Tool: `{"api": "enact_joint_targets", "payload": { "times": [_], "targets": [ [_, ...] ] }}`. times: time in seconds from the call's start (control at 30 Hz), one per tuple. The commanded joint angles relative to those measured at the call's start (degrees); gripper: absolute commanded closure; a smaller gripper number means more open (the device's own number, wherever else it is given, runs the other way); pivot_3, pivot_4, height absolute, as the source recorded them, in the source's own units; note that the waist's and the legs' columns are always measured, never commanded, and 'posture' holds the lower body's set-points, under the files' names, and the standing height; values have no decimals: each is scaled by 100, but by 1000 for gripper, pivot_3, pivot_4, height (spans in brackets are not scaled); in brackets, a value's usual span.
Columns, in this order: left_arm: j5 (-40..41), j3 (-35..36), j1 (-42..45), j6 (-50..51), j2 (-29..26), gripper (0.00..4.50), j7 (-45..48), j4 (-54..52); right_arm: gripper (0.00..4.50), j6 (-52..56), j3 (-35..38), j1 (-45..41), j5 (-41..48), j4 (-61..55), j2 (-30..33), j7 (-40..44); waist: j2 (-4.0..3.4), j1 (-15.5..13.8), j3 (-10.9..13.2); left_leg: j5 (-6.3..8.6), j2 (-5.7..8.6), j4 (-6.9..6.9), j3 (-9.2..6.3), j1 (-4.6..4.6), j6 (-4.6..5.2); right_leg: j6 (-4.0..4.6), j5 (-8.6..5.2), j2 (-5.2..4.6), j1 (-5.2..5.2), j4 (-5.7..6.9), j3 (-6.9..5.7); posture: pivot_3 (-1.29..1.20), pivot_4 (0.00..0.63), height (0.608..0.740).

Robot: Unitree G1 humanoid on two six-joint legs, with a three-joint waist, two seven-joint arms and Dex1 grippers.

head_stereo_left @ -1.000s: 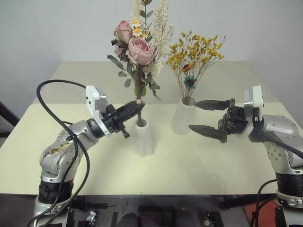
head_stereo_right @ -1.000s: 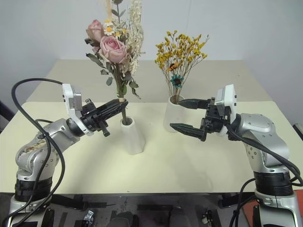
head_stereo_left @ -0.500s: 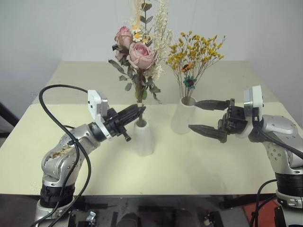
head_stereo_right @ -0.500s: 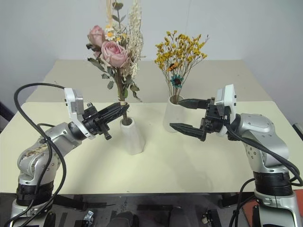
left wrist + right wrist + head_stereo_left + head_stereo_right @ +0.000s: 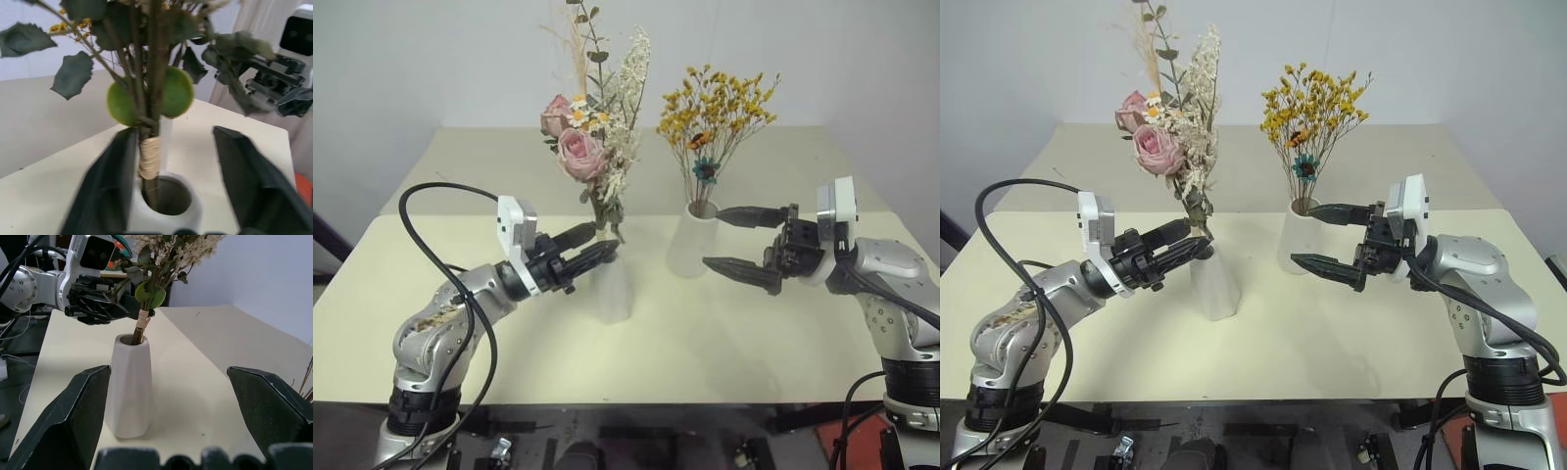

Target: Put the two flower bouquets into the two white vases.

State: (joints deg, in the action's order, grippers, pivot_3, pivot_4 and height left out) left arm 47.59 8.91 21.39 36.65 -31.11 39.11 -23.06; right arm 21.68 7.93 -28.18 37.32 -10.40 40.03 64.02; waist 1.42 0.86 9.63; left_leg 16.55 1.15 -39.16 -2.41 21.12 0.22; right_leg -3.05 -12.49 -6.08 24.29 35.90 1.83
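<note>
I see the bouquet of pink roses with grey-green leaves and white sprigs [image 5: 590,147] standing with its raffia-bound stem down in the mouth of the smaller matte white cone vase [image 5: 611,290], while my left gripper [image 5: 592,247] sits at that mouth with its black fingers parted either side of the stem, gripping nothing. The bouquet of tiny yellow-orange blossoms with a small teal flower [image 5: 717,110] stands in the taller, wider-mouthed white vase [image 5: 692,240] on the pale cream table [image 5: 705,343], and my right gripper [image 5: 728,238] hangs just beside that vase, spread wide and empty. I can read no writing, label or brand on anything.
</note>
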Motion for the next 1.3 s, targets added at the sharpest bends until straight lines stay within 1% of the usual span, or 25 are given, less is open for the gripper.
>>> {"api": "enact_joint_targets", "payload": {
  "times": [0.03, 0.1, 0.13, 0.43, 0.63, 0.8, 0.97, 1.17, 1.3],
  "targets": [
    [147, 286, -60, -31, -153, 633, 16, -299, 0, -25, 180, -7, 135, -133, 7, -26, 0, 0, 0, 0, 0, 0, 0, 0, 0, 0, 0, 0, 0, 0, 0, 0, 150, 740],
    [224, 426, -159, -3, -260, 40, 24, -388, 0, -30, 184, -4, 134, -127, 11, -22, 0, 3, 0, 0, 0, 0, 0, -1, 0, 0, 0, 0, -1, 0, 0, 0, 150, 740],
    [269, 501, -225, 8, -319, 16, 22, -442, 0, -31, 186, -3, 136, -123, 11, -22, 0, 5, 0, 0, 0, 0, 0, -1, 0, 0, 0, 0, 0, 0, 0, 0, 150, 740],
    [573, 826, -716, 97, -655, 16, -8, -757, 0, -33, 145, -70, 120, -45, -13, 1, 0, -3, 0, 0, -1, 0, 0, -1, 0, 0, 0, 1, -1, 0, 0, 0, 150, 740],
    [494, 1233, -1204, 36, -1066, 16, 147, -808, 0, -7, 171, -18, 123, -43, 29, 24, -1, 17, 0, 1, -4, 1, 0, -1, 1, 1, 0, 3, 1, 0, 0, 0, 150, 740],
    [183, 1701, -1705, -228, -1578, 16, 703, -613, 0, 9, 222, 67, 104, -8, 111, 56, -1, 2, 0, 1, -4, 1, 1, -2, 2, 1, -1, 3, -1, 0, 0, 0, 150, 740],
    [55, 2156, -2045, -445, -1966, 16, 1331, -324, 0, 10, 272, 124, 72, 92, 220, 67, -1, 2, 0, 1, -4, 2, 7, -3, 2, 2, -2, 3, -1, -1, 0, 0, 150, 740],
    [135, 2579, -2398, -480, -2171, 16, 1854, -275, 0, 30, 398, 282, 37, 213, 371, 26, -1, 3, 0, 3, -8, 4, 11, -3, 5, 2, -2, 4, 0, -4, 0, 0, 150, 740],
    [149, 2684, -2544, -418, -2254, 16, 2034, -331, 0, 44, 494, 420, 24, 261, 477, 11, -1, 3, 1, 3, -9, 3, 14, -3, 6, 2, -2, 3, -2, -4, 0, 0, 150, 740]
  ]
}}
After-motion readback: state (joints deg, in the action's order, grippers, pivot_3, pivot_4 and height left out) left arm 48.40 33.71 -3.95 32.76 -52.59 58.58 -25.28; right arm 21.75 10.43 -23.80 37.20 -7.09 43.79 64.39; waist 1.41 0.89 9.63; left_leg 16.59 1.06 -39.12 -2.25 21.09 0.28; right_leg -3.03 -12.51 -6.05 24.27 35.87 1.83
